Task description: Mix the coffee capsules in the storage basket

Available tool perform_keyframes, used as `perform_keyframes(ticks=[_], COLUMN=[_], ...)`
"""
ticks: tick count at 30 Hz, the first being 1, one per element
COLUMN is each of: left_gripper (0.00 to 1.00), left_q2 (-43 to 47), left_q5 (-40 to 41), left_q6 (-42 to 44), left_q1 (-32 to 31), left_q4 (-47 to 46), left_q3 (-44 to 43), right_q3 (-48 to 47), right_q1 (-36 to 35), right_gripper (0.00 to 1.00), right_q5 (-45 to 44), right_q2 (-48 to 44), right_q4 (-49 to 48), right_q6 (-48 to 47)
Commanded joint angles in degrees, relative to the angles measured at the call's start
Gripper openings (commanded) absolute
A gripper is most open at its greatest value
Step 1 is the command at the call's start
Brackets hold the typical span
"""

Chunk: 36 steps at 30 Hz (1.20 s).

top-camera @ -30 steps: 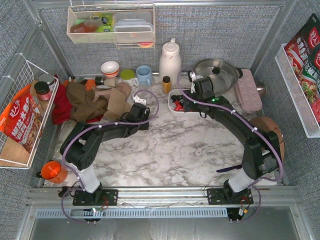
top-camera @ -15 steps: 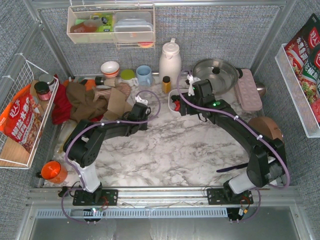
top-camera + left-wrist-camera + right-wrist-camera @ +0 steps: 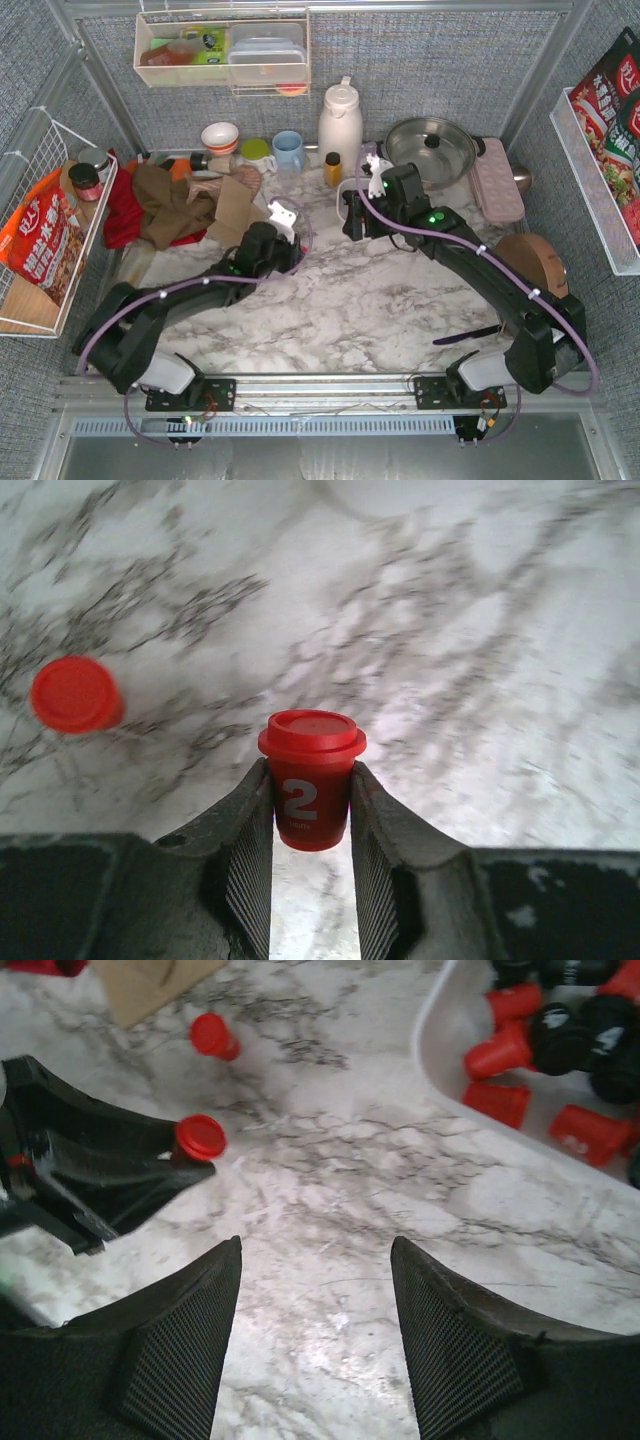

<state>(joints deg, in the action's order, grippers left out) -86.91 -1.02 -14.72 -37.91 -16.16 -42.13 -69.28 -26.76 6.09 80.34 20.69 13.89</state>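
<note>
My left gripper is shut on an upright red coffee capsule marked "2", held just above the marble. A second red capsule stands upright on the marble to the left of it. In the right wrist view the same held capsule shows at the tip of the left gripper, with the loose one beyond. My right gripper stands open over bare marble, holding nothing. The white storage basket at the upper right holds several red and black capsules. From above, its rim peeks out beside the right wrist.
Along the back stand a white thermos, a steel pot, a pink dimpled tray, mugs and a black-capped yellow bottle. Crumpled cloth and cardboard lie at the back left. An orange cup sits near left.
The left gripper has closed on the red capsule and its arm has risen. The right arm has swung left, off the basket, staying open.
</note>
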Motion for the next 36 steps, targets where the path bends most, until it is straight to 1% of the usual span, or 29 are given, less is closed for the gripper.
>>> perform_keyframes(ticks=[1, 3, 6, 11, 16, 23, 33, 36], left_gripper=[0.29, 0.3, 0.3, 0.3, 0.29, 0.29, 0.28, 0.28], left_q2=[7.3, 10.1, 12.8, 14.9, 16.8, 18.1, 18.1, 18.2], left_q5=[-5.0, -5.0, -4.8, -5.3, -4.9, -3.9, -4.0, -3.9], left_q6=[5.9, 9.3, 13.6, 17.4, 19.1, 19.6, 20.0, 20.1], left_q1=[-3.6, -6.0, -9.3, -12.5, -14.1, -15.2, -16.2, -16.3], left_q4=[-16.2, -21.3, -26.2, -29.9, -31.1, -31.5, -31.5, -31.5], left_q3=[6.4, 8.9, 11.5, 12.7, 12.9, 12.6, 11.7, 11.7], right_q3=[0.1, 0.2, 0.5, 0.5, 1.5, 1.2, 1.8, 2.6], right_q1=[-2.3, -3.3, -4.7, -7.3, -9.1, -9.4, -9.5, -9.5], right_gripper=[0.66, 0.66, 0.66, 0.67, 0.71, 0.71, 0.64, 0.6], right_q5=[4.8, 6.6, 9.2, 12.9, 12.6, 10.5, 12.1, 13.0], right_q2=[-1.4, -2.0, -2.7, -2.6, -3.7, -5.1, -5.2, -5.3], right_q4=[-1.0, -1.9, -3.8, -4.6, -3.2, -0.2, -2.1, -3.8], right_q6=[3.0, 4.4, 6.8, 8.9, 8.6, 6.7, 8.6, 9.9])
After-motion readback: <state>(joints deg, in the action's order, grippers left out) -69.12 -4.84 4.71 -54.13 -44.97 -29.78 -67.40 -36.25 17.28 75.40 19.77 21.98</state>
